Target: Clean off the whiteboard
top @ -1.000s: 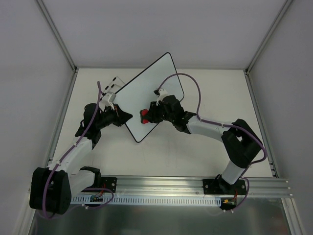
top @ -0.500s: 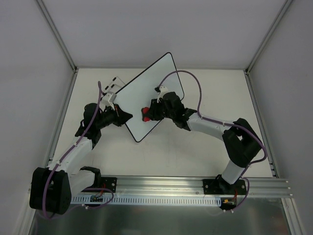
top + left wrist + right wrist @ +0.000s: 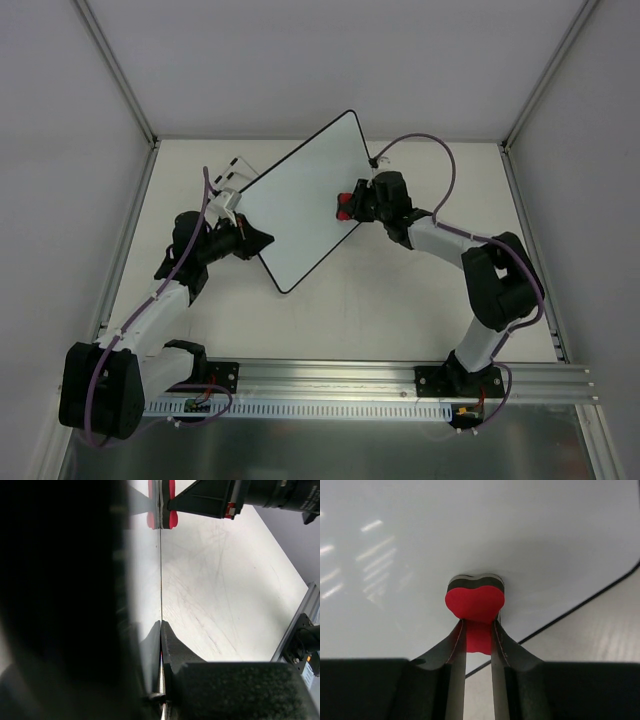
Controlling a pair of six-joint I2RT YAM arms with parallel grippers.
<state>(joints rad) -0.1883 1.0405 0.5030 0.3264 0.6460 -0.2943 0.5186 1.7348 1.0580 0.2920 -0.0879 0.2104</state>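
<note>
The whiteboard stands tilted on the table, its white face blank with a thin black rim. My left gripper is shut on its near left edge; in the left wrist view the board's edge runs straight up from my closed fingertips. My right gripper is shut on a small red heart-shaped eraser pressed against the board's right side. In the right wrist view the eraser sits between my fingers, touching the white board near its black rim.
A small white wire stand with black tips is on the table behind the board's left corner. White enclosure walls with metal posts surround the table. The aluminium rail carrying the arm bases runs along the near edge.
My right gripper has slid the red eraser from the board's lower middle up and right to near its right edge. The left gripper and the board have stayed put.
</note>
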